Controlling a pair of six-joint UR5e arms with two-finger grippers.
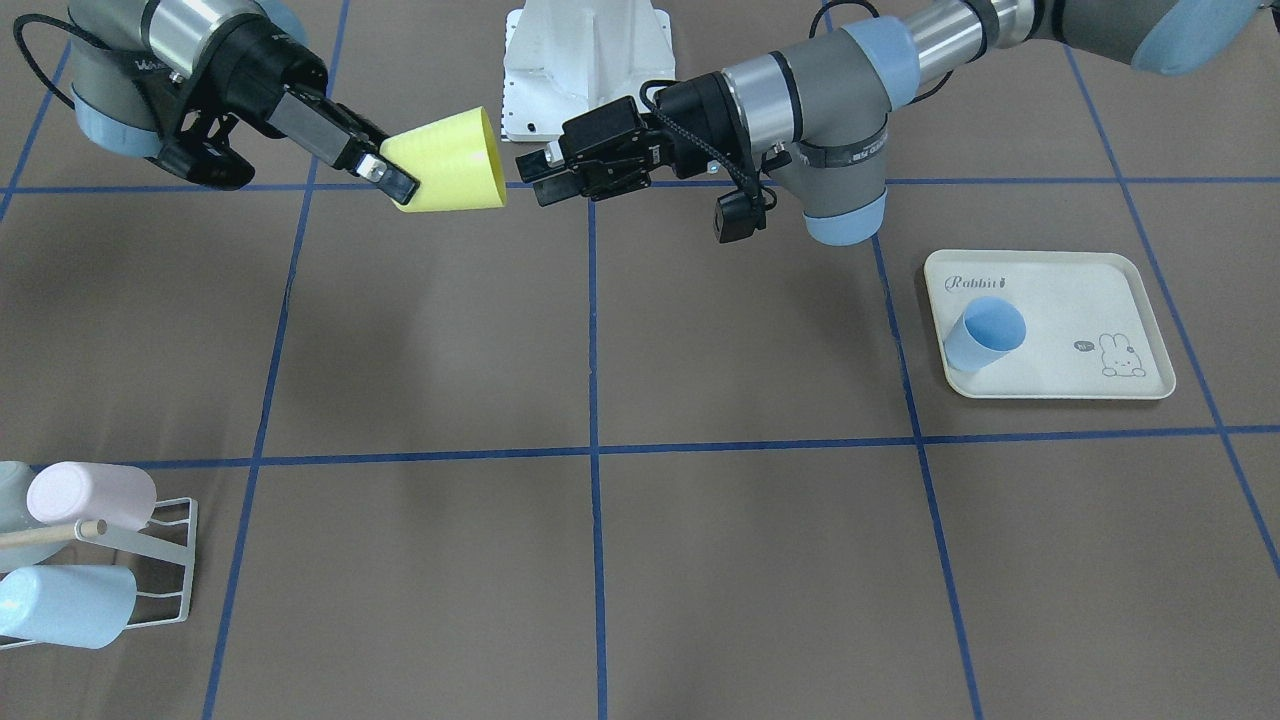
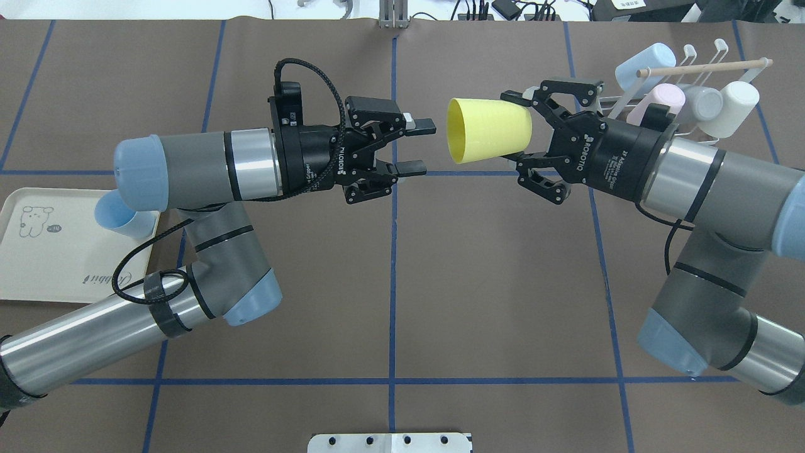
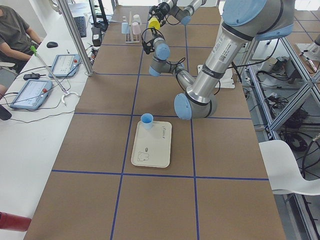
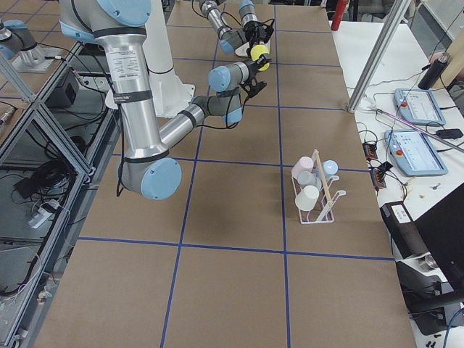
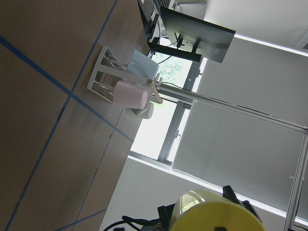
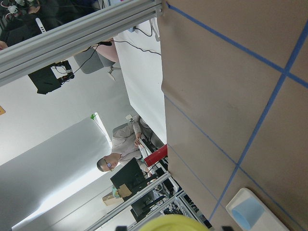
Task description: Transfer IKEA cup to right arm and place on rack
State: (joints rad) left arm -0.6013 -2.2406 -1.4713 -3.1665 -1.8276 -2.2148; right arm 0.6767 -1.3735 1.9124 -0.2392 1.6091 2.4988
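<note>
The IKEA cup (image 2: 487,129) is yellow and lies on its side in the air above the table's middle line, also visible in the front view (image 1: 450,160). My right gripper (image 2: 527,129) is shut on its narrow base end. The cup's mouth faces my left gripper (image 2: 420,148), which hangs open a short gap away with nothing between its fingers. In the front view the left gripper (image 1: 535,178) is just right of the cup's rim. The white wire rack (image 2: 692,53) with its wooden dowel stands behind the right arm at the far right corner.
Several pastel cups hang on the rack (image 1: 170,560). A cream rabbit-printed tray (image 2: 38,264) with a blue cup (image 2: 122,214) sits under the left arm's elbow. A person sits at the side desk (image 3: 12,30). Blue tape lines grid the brown table.
</note>
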